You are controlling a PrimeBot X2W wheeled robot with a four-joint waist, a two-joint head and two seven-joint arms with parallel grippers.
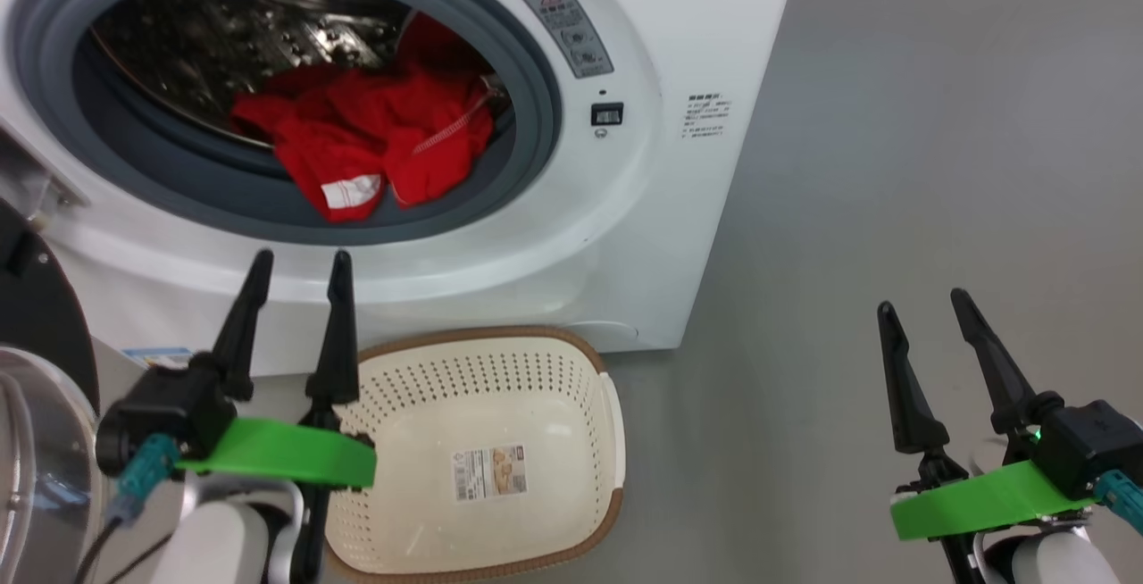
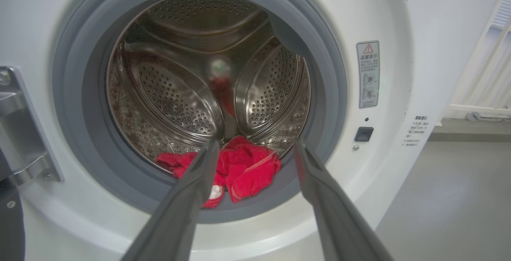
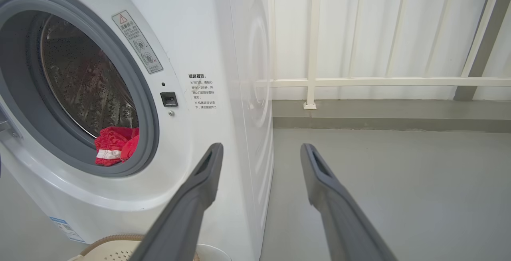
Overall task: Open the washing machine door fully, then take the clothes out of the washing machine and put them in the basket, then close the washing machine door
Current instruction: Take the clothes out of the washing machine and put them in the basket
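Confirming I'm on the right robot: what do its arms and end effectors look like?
The left end effector and right end effector match: two long, tapering dark fingers on a black block, a bright green bracket, a teal plug with dark cable, a white forearm. A green light glows on the right.
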